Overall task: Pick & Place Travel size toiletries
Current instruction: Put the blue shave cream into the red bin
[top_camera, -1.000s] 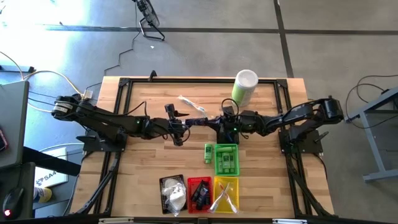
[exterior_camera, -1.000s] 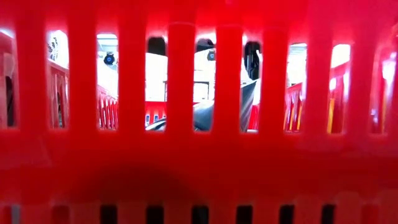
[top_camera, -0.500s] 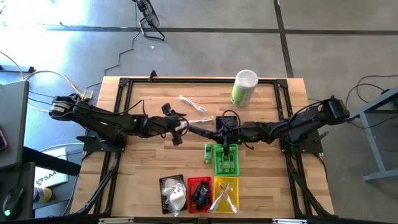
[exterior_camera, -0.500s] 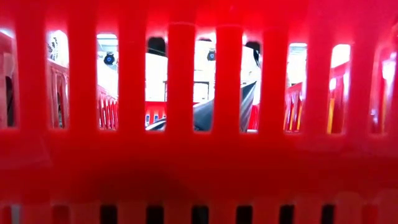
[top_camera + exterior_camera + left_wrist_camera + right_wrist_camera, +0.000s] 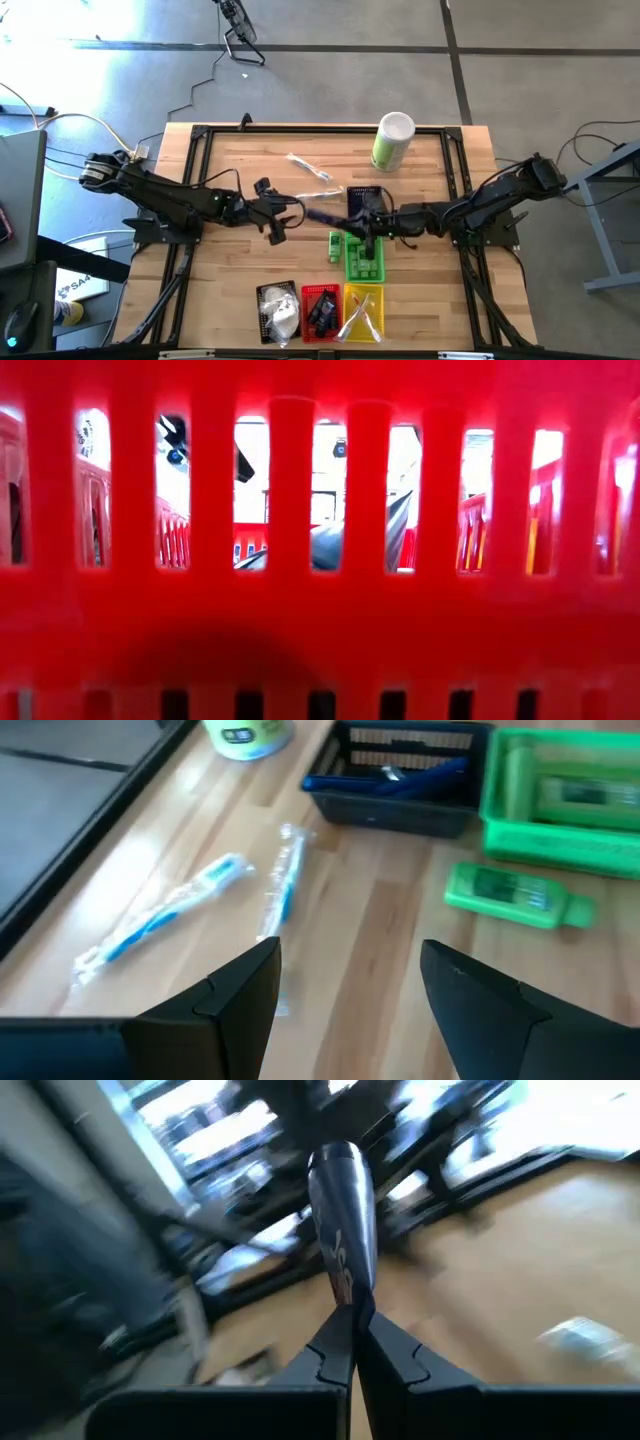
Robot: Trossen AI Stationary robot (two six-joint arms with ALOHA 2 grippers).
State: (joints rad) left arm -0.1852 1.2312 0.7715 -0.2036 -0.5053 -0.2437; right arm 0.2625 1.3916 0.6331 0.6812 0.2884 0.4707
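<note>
Since a second ago, right fingers (image 5: 352, 1342) have swung from beside the canister (image 5: 392, 140) to above the green basket (image 5: 364, 262), clenched on a dark blue tube (image 5: 343, 1230). Left fingers (image 5: 345, 980) stay released, sticks (image 5: 165, 915) just ahead.

Bare table (image 5: 240, 260) lies open left of the baskets (canister (image 5: 392, 141) blocks the far side).

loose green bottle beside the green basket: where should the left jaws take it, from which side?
Take the green bottle across the middle of its body, coming straight down. It lies flat on the table, cap end narrower, long sides bare. The green basket sits close along one side, so keep the left gripper jaws narrow there.
</note>
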